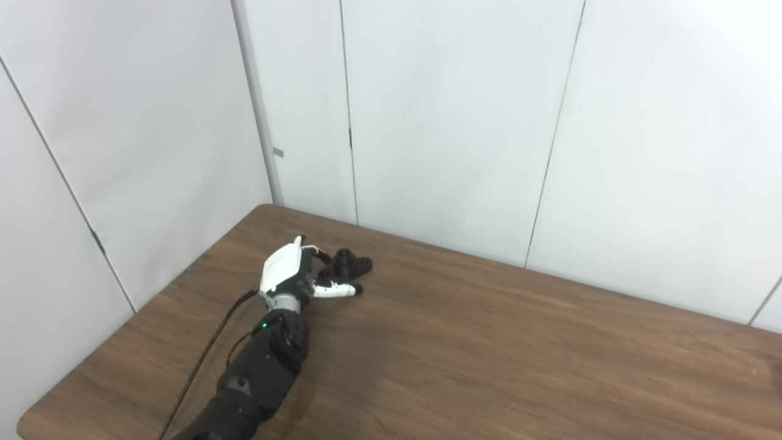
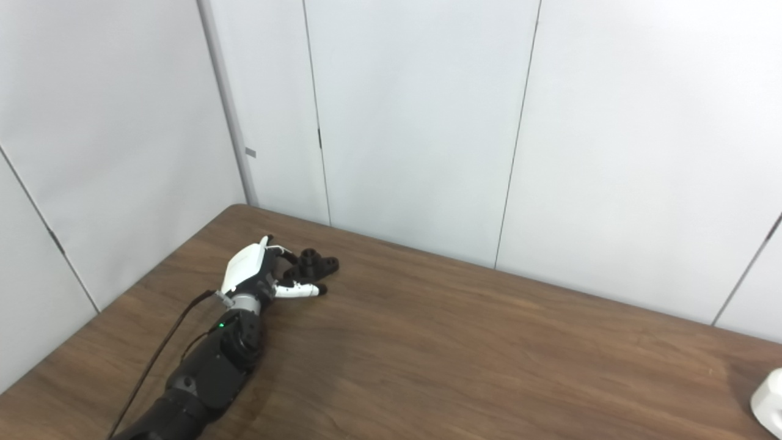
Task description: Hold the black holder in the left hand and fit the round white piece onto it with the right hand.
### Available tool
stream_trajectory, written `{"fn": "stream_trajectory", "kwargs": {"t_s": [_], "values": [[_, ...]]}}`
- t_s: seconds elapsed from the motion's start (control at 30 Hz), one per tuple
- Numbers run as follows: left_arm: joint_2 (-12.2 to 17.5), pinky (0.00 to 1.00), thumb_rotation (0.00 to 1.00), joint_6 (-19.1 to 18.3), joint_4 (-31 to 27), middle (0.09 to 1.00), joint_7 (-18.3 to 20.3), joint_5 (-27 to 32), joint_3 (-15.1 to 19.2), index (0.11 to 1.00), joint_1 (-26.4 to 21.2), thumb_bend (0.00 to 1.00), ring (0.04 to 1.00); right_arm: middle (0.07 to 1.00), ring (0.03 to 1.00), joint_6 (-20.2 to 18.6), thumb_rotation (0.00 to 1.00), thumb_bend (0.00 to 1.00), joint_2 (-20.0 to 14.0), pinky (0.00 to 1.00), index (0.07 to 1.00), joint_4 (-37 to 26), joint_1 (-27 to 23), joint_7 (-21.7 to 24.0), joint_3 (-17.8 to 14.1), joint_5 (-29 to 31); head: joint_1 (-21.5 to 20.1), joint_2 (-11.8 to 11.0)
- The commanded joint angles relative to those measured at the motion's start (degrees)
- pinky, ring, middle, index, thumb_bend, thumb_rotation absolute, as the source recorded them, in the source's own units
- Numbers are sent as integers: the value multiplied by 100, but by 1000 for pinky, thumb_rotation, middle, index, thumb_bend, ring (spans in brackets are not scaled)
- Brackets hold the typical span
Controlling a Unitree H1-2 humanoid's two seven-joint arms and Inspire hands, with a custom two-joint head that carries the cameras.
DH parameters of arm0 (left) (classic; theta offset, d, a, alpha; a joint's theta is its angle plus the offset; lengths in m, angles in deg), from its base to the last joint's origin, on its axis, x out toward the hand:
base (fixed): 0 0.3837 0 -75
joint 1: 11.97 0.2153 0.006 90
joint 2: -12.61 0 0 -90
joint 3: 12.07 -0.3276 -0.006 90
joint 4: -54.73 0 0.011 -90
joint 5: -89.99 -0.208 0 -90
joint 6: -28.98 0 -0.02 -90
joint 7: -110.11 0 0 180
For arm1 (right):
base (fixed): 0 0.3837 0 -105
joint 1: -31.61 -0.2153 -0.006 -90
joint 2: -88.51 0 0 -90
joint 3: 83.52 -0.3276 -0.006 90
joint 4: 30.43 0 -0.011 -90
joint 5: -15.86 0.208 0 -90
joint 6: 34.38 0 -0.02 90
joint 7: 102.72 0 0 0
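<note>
The black holder [image 1: 352, 263] lies on the brown table [image 1: 489, 342] near its far left corner, with round lobes pointing right. My left hand [image 1: 292, 272] reaches it from the near left. Its dark fingers [image 1: 322, 256] curl against the holder's left side and its white thumb [image 1: 334, 290] stretches along the holder's near side. Whether the hand grips the holder is unclear from here. A white rounded shape [image 2: 768, 400] sits at the right edge of the right eye view, cut off. I cannot tell if it is my right hand or the round white piece.
White wall panels [image 1: 452, 122] stand close behind the table's far edge and along its left side. A thin cable [image 1: 201, 360] runs beside my left forearm [image 1: 263, 366], which lies low over the table's left part.
</note>
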Motion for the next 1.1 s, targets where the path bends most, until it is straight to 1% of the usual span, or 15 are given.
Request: {"fn": "stream_trajectory", "kwargs": {"t_s": [0.0, 0.03, 0.07, 0.17, 0.33, 0.47, 0.63, 0.7, 0.73, 0.8, 0.87, 0.97, 1.0, 1.07], "values": [[-50, 1000, 92, 72, 97, 1000, 48, -17, -119, 546, -104, 719, 1000, 991, 994, -27, 769, 685, 344, 932, 948, 228, 362, -107, 108, 43, 1, 7], [-47, 1000, 71, 115, 130, 995, 25, -18, -131, 509, -104, 605, 1000, 989, 994, -37, 778, 689, 349, 944, 950, 211, 367, -117, 106, 26, -6, 8], [-41, 1000, 63, 175, 178, 988, -10, -34, -154, 495, -106, 566, 1000, 990, 996, -42, 781, 690, 355, 953, 951, 194, 372, -117, 104, 30, -11, 13], [-30, 1000, 46, 312, 337, 952, -179, -115, -235, 480, -124, 527, 1000, 995, 1000, -21, 784, 692, 362, 988, 962, 195, 377, -100, 100, 67, -11, 13], [5, 1000, 43, 430, 472, 934, -358, -131, -336, 478, -128, 522, 1000, 1000, 1000, -5, 776, 682, 369, 1000, 975, 220, 371, -75, 89, 101, -10, 3], [39, 1000, 43, 446, 479, 936, -371, -113, -359, 478, -110, 521, 1000, 998, 1000, -8, 790, 672, 370, 1000, 973, 203, 372, -89, 93, 50, -19, 9], [95, 1000, 44, 466, 473, 938, -313, -116, -414, 479, -57, 522, 1000, 988, 1000, -22, 777, 664, 403, 1000, 964, 216, 346, -95, 106, 58, -93, 12], [142, 1000, 45, 465, 462, 937, -302, -156, -462, 479, -20, 522, 1000, 978, 996, -11, 779, 660, 427, 1000, 955, 198, 348, -122, 122, -12, -253, 37], [161, 1000, 45, 484, 449, 936, -302, -159, -480, 479, 4, 522, 1000, 971, 991, -9, 784, 653, 433, 1000, 949, 176, 353, -145, 130, -79, -253, 37], [203, 1000, 45, 555, 417, 935, -304, -125, -486, 479, 58, 522, 1000, 959, 979, 14, 801, 652, 471, 993, 939, 130, 353, -187, 152, -183, -431, 99], [211, 1000, 44, 642, 307, 933, -315, -72, -460, 479, 148, 522, 1000, 953, 974, -23, 811, 660, 511, 989, 933, 65, 352, -224, 164, -270, -489, 122], [200, 1000, 45, 798, 61, 938, -349, -43, -422, 480, 317, 523, 1000, 919, 932, -114, 831, 696, 562, 929, 892, -48, 347, -260, 181, -387, -572, 151], [201, 1000, 46, 840, -66, 946, -355, -62, -428, 480, 384, 523, 1000, 905, 914, -142, 820, 700, 578, 891, 870, -84, 341, -256, 190, -395, -602, 167], [206, 1000, 46, 868, -305, 953, -333, -96, -442, 480, 494, 523, 1000, 892, 897, -190, 807, 710, 605, 850, 852, -135, 329, -244, 200, -384, -634, 183]]}}
